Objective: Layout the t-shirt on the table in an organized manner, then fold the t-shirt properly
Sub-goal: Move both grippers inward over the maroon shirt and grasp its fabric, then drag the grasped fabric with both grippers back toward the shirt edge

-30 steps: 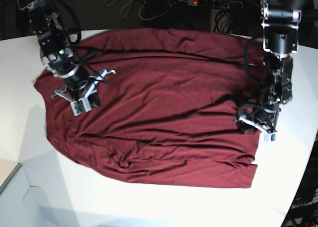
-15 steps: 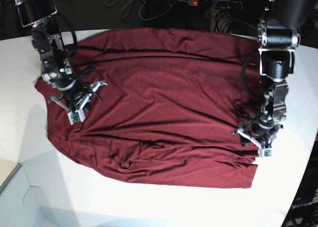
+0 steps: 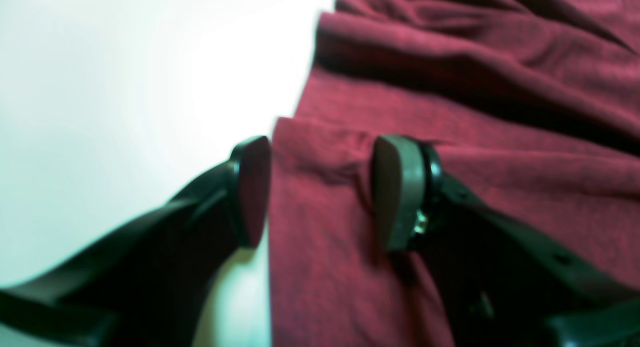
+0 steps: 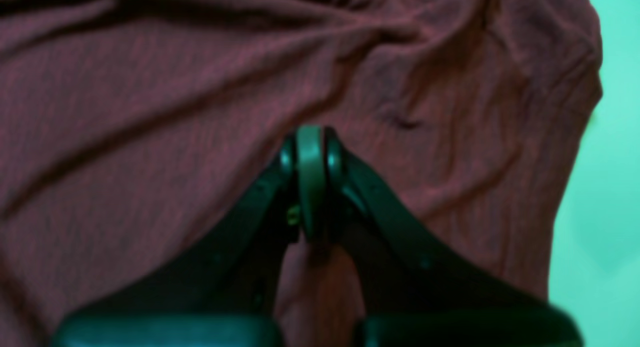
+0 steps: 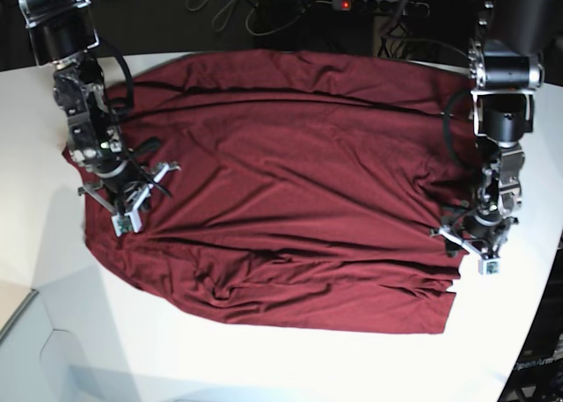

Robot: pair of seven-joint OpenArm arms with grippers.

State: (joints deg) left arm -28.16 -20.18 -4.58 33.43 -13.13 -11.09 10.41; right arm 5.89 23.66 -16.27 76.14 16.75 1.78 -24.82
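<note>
Straddling the t-shirt [image 3: 450, 137] hem, left jaws gape half-open (right jaws closed, empty).

plain dark maroon t-shirt [image 5: 290, 182], plain white table [image 5: 264, 367], black pincers

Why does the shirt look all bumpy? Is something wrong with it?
The t-shirt isn't torn; it just isn't smooth yet. Long creases run across it, and the fabric bunches near its front edge on the table.
</note>
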